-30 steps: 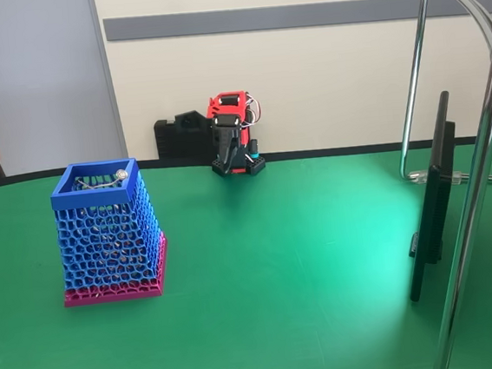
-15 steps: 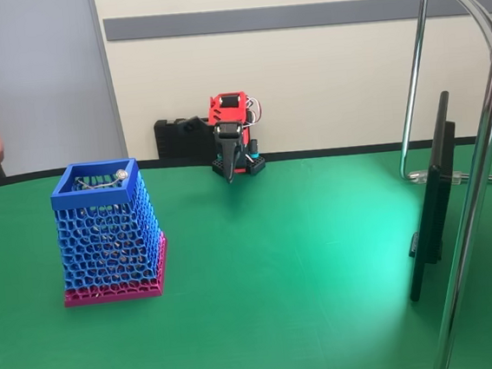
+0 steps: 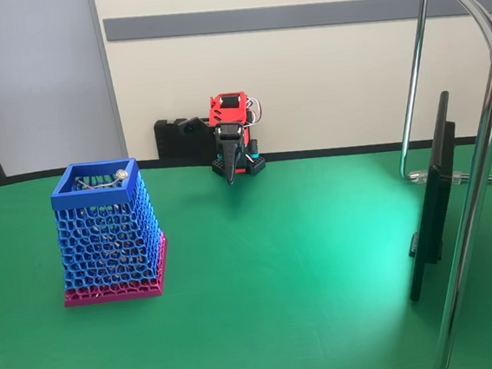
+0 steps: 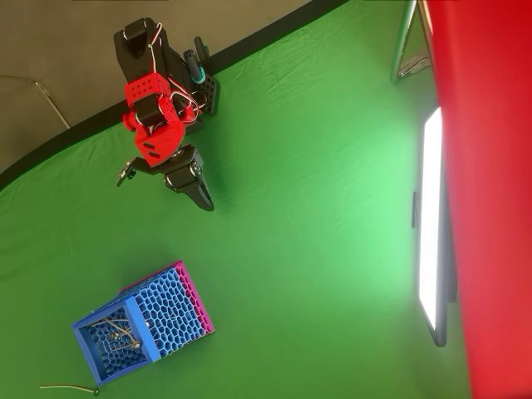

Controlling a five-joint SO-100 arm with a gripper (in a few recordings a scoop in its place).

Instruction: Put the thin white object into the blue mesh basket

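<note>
The stick [image 3: 99, 183] is lying inside the basket [image 3: 109, 232], near the surface's [image 3: 306, 266] left edge. The pincer [image 4: 202, 198], seemingly pressed together and empty, is hanging by the far edge; parking gently is all that's needed.

Both pics bright & sharp, no blur. In the fixed view a pale shiny glow sits on the green surface [image 3: 268, 322] near the right, beside the dark screen [image 3: 432, 210]. In the overhead view that screen [image 4: 430, 224] is blown out white w/ glare. Shadows soft & faint. A big blurry red bar [image 4: 490, 199] fills the right edge, out of focus.
</note>
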